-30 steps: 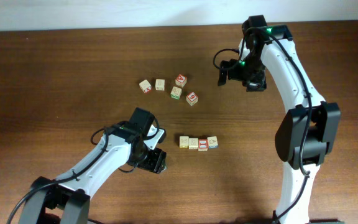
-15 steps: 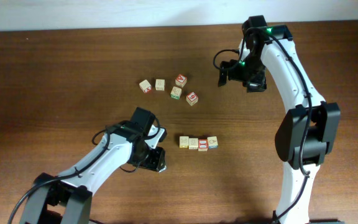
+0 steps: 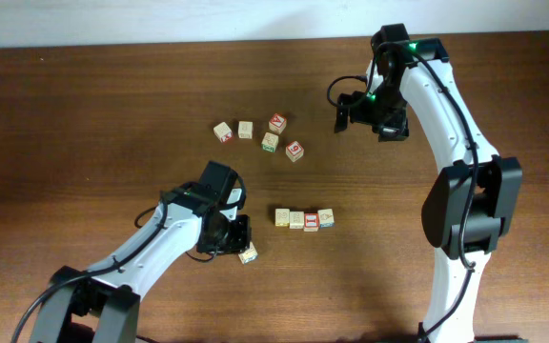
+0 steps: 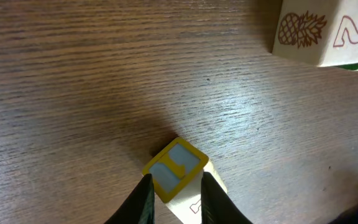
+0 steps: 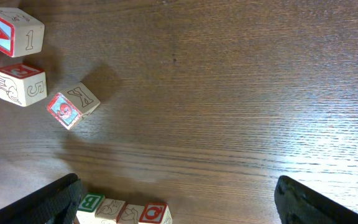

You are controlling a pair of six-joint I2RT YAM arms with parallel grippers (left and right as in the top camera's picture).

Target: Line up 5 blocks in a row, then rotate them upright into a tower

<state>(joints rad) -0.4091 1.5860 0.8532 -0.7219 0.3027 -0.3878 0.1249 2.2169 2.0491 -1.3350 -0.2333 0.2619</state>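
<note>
A row of four blocks point(image 3: 296, 219) sits side by side near the middle of the table point(image 3: 84, 114). A lone block point(image 3: 248, 253) lies left of that row, nearer the front edge. Five more cubes point(image 3: 270, 142) lie scattered behind the row, toward the far edge.

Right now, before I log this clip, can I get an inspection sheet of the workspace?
Surface: brown wooden table, no spills seen.
Job's things: row of four blocks; fifth, yellow-faced block apart from it, at the left gripper.
Clutter: loose cluster of five cubes farther back.
Grippers: left gripper partly closed, empty, by the yellow-faced block; right gripper open, empty.
Cables: black cables, clear of the blocks.
Surroundings: pale wall behind the table.
</note>
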